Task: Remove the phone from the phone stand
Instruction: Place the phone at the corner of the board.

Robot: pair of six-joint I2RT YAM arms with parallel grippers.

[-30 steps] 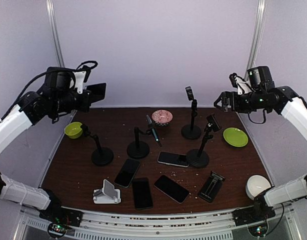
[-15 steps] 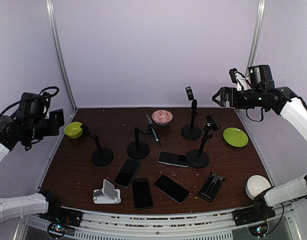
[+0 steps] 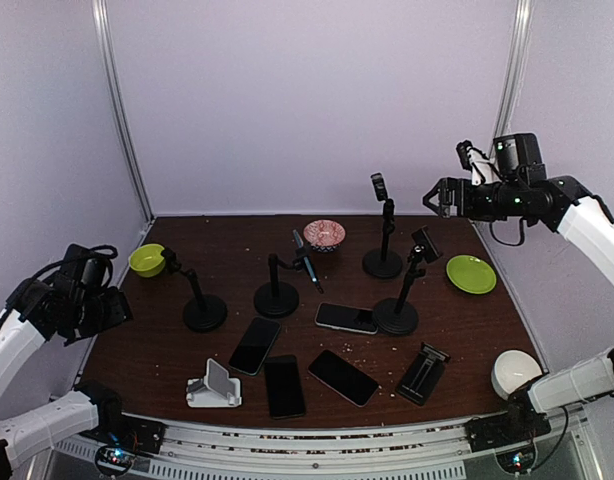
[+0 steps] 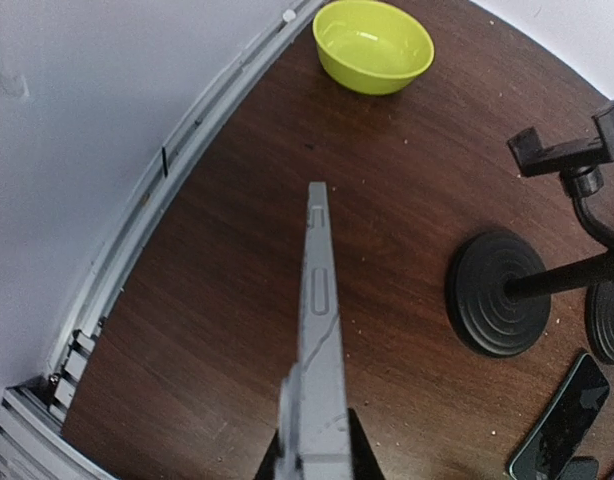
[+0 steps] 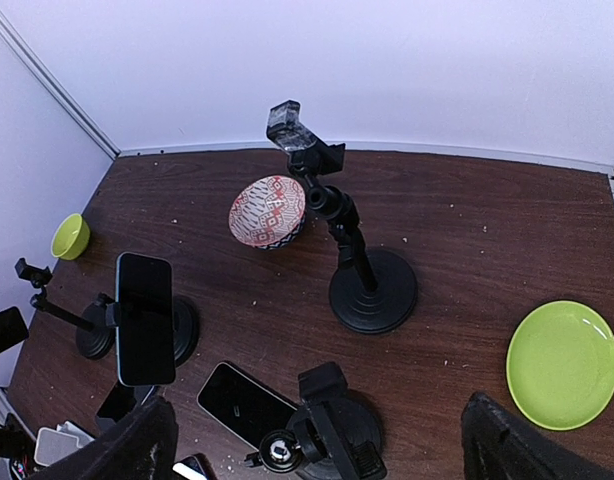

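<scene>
My left gripper point(image 3: 87, 305) is low at the table's left edge, shut on a phone point(image 3: 105, 308). In the left wrist view this grey phone point(image 4: 319, 320) shows edge-on between the jaws of the gripper point(image 4: 312, 455), above bare table. Beside it stands an empty black phone stand point(image 3: 202, 310), also in the left wrist view point(image 4: 505, 292). Another phone point(image 3: 305, 260) sits clamped in the middle stand point(image 3: 277, 297); the right wrist view shows it too point(image 5: 144, 318). My right gripper point(image 3: 442, 198) is open and empty, high over the back right.
Two more empty stands point(image 3: 384, 262) point(image 3: 395, 315) stand right of centre. Several loose phones point(image 3: 254, 345) lie on the front of the table. A white stand point(image 3: 212, 388) is empty; a black folding stand point(image 3: 422, 373) lies front right. Green bowl point(image 3: 147, 260), patterned bowl point(image 3: 324, 234), green plate point(image 3: 471, 273), white dome point(image 3: 514, 372).
My left arm has swung down and to the left, from high at the back left to low over the table's left edge, carrying the phone. The right arm has barely moved.
</scene>
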